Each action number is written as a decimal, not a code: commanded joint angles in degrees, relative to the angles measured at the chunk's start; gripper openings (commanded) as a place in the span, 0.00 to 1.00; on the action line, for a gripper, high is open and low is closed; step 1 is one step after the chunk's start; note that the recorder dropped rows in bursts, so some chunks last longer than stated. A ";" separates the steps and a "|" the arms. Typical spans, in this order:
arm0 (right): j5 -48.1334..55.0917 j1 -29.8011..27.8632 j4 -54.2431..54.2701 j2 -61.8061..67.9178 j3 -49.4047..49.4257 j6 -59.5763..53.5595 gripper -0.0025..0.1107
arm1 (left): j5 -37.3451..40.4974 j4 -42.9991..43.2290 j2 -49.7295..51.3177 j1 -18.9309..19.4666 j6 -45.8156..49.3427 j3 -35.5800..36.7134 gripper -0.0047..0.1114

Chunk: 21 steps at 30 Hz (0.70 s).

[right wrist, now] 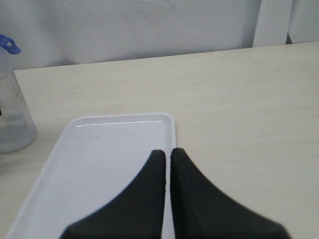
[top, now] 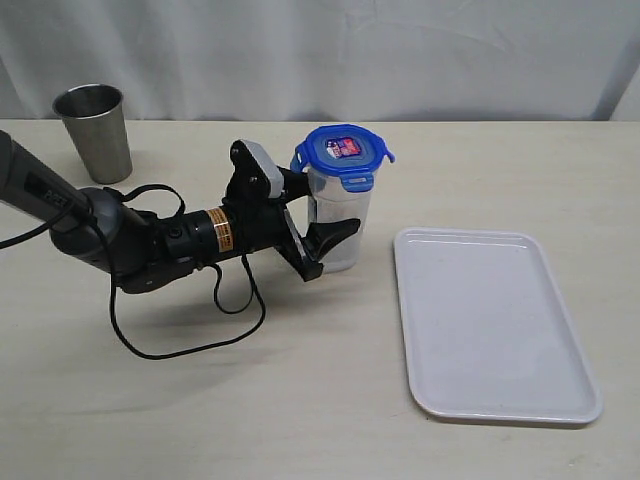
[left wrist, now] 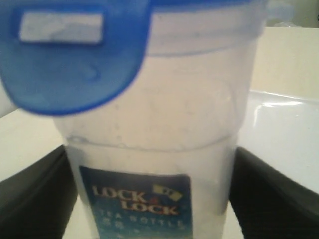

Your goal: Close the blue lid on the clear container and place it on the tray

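The clear container (top: pixel 345 205) stands upright on the table left of the tray (top: pixel 490 330), with the blue lid (top: pixel 343 152) sitting on its top. Some lid flaps stick outward. My left gripper (top: pixel 335 238) lies low and sideways, its black fingers pressed on both sides of the container's lower half. The left wrist view shows the container (left wrist: pixel 164 114) filling the frame between both fingers (left wrist: pixel 35 194), a blue lid flap (left wrist: pixel 75 55) hanging over its side. My right gripper (right wrist: pixel 164 152) is shut on nothing, in front of the tray; it does not show in the exterior view.
A grey steel cup (top: pixel 95 130) stands at the far left back of the table. The left arm's black cable (top: pixel 190 345) loops on the table in front of it. A white curtain closes the back.
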 commanded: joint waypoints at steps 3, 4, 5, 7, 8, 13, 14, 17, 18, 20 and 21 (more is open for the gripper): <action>-0.14 -0.04 0.06 -0.21 0.20 0.35 0.06 | 0.76 -0.19 -0.03 -0.13 -3.43 -0.36 0.25; -0.14 -0.04 0.06 -0.21 0.20 0.35 0.06 | 0.76 -0.19 -0.03 -0.13 -3.43 -0.36 0.20; -0.14 -0.04 0.06 -0.21 0.20 0.35 0.06 | 0.76 -0.08 -0.03 -0.13 -3.33 -0.36 0.12; -0.14 -0.04 0.06 -0.21 0.20 0.35 0.06 | 0.76 -0.08 -0.03 0.28 -3.33 -0.36 0.04; -0.14 -0.04 0.06 -0.21 0.20 0.35 0.06 | 0.76 0.03 -0.16 0.60 -3.33 -0.36 0.04; -0.14 -0.04 0.06 -0.21 0.20 0.35 0.06 | 0.76 3.61 -0.50 2.57 -3.33 -0.36 0.04; -0.14 -0.04 0.06 -0.21 0.20 0.35 0.06 | 0.76 4.82 -0.65 3.18 -3.52 -0.36 0.04; -0.14 -0.04 0.06 -0.21 0.20 0.35 0.06 | 0.64 7.97 -1.19 4.60 -6.54 -0.36 0.04; -0.14 -0.04 0.06 -0.21 0.20 0.35 0.06 | 0.28 9.15 -1.36 5.04 -7.34 -0.36 0.04; -0.14 -0.04 0.06 -0.21 0.20 0.35 0.06 | 0.18 12.72 -2.12 5.94 -8.11 -0.36 0.04; -0.14 -0.04 0.06 -0.21 0.20 0.35 0.06 | 0.31 14.84 -2.42 6.21 -8.36 -0.36 0.04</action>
